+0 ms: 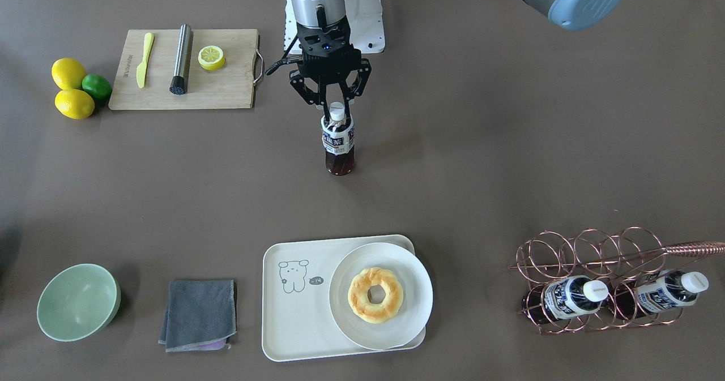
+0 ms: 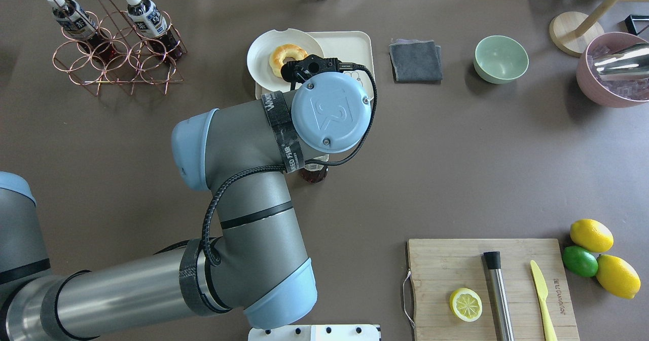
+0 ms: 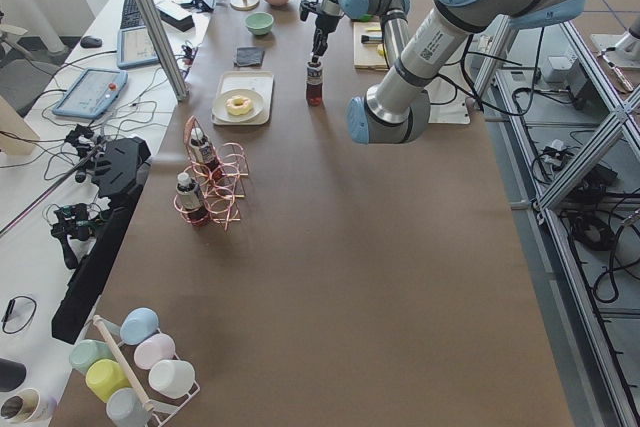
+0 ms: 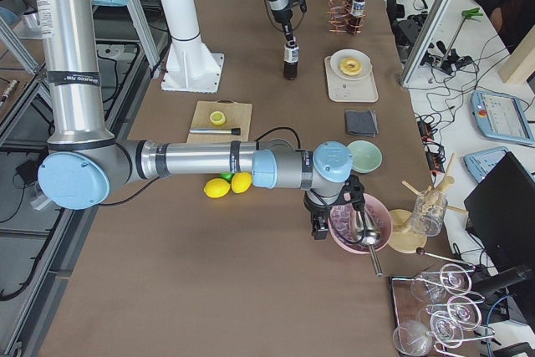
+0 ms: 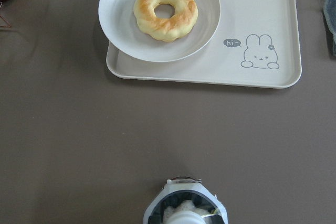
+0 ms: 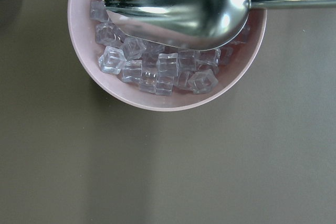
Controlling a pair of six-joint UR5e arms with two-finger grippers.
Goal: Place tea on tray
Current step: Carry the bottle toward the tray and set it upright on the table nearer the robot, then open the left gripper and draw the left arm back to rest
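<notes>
Worktop: tray (image 1: 294, 324) at far side.
Left pincer (image 1: 337, 112): clamped on neck of tea (image 1: 338, 140).
Advice: carry upright; land beside plate (image 1: 416, 307).

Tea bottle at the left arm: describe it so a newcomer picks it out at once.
On the brown table, look mid-table, off the cream tray toward the robot. The tea bottle stands upright there alone, the left end effector closed around its white cap. Its two twins sit in the copper wire rack.

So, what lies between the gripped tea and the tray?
Nothing: only bare table separates the tea from the tray, shown plainly in the left wrist and front-facing views.
</notes>
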